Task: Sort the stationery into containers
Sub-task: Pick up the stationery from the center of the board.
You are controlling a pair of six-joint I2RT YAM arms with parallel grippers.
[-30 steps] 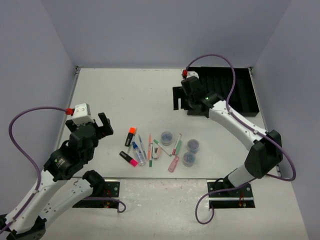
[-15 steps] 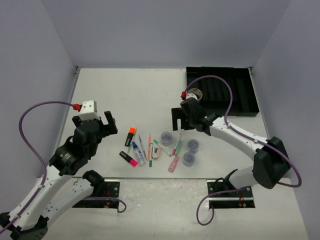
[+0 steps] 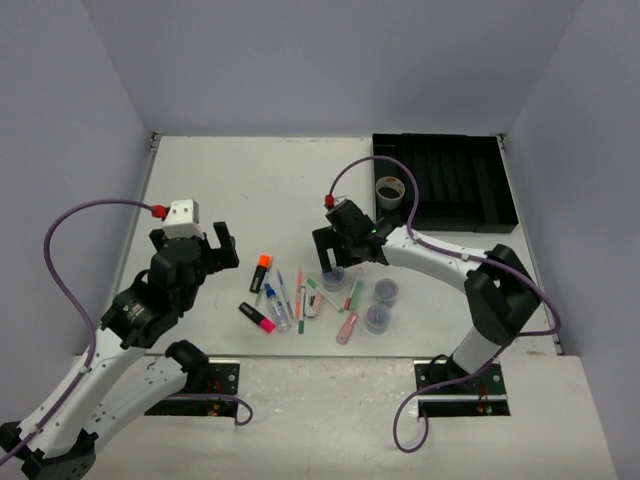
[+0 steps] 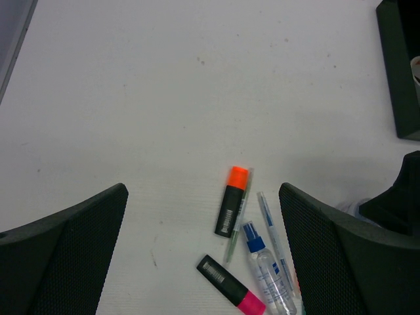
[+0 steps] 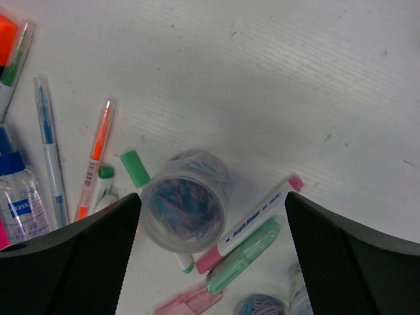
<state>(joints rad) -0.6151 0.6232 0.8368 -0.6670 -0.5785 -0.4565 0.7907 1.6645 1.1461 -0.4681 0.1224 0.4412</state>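
The stationery lies in a loose pile at the table's middle: an orange highlighter [image 3: 262, 270], a pink highlighter [image 3: 258, 317], thin pens [image 3: 299, 298] and three round tubs. My right gripper [image 3: 338, 262] hangs open over one tub [image 5: 186, 209], a finger on each side and neither touching it. A white-and-pink marker [image 5: 256, 223] lies near that tub. My left gripper [image 3: 200, 252] is open and empty, left of the pile, looking down on the orange highlighter [image 4: 231, 210] and pink highlighter [image 4: 231, 285]. A tape roll [image 3: 390, 189] sits in the left end of the black tray [image 3: 470, 190].
A small spray bottle [image 4: 266, 269] and a blue pen [image 4: 272, 239] lie beside the highlighters. Two more tubs [image 3: 386, 290] [image 3: 377, 318] stand right of the pile, near a green case [image 5: 243, 256]. White walls close in the table on three sides.
My right arm has swung from the tray down and left to the pile, leaving the tape roll in the tray. My left gripper has shifted a little right, toward the pile.
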